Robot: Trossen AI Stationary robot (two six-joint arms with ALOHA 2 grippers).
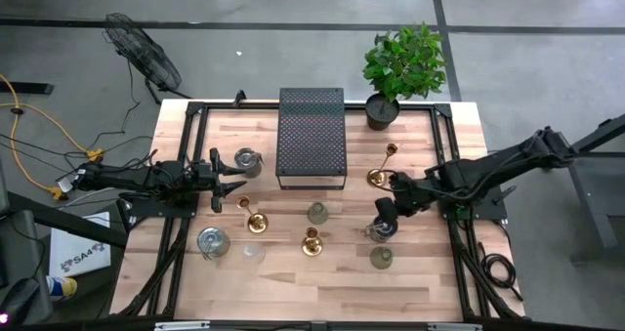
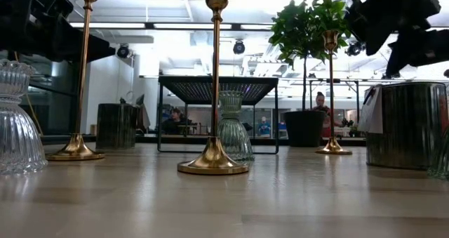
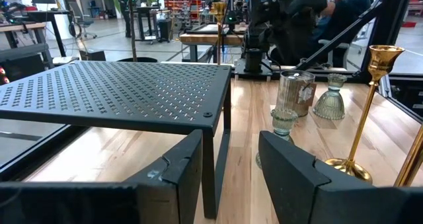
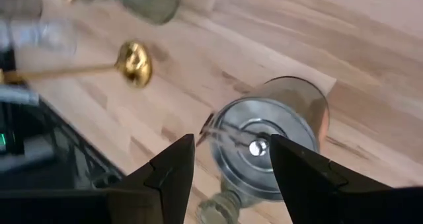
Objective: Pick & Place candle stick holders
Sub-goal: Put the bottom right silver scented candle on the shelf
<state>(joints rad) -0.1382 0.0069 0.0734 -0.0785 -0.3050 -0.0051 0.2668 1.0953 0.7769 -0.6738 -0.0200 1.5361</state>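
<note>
While left gripper (image 1: 230, 188) is parked with fingers parted, empty, beside black perforated metal box (image 1: 312, 136), right gripper (image 4: 228, 159) is held spread above silvery round cup holder (image 4: 268, 141) on wooden table (image 1: 293, 272), not gripping.

The black box (image 1: 312, 137) stood in the middle at the back of the table (image 1: 430, 292), with the plant (image 1: 402, 69) just beside it. Holders crowded the middle: gold ones (image 1: 254, 215) (image 1: 312, 241) (image 1: 380, 170), glass cups (image 1: 317, 213) (image 1: 212, 240), and a silver cup (image 1: 384, 220) under the right gripper (image 1: 395, 206). The left gripper (image 1: 227, 180) faced the box. The front strip of the table was bare wood.
</note>
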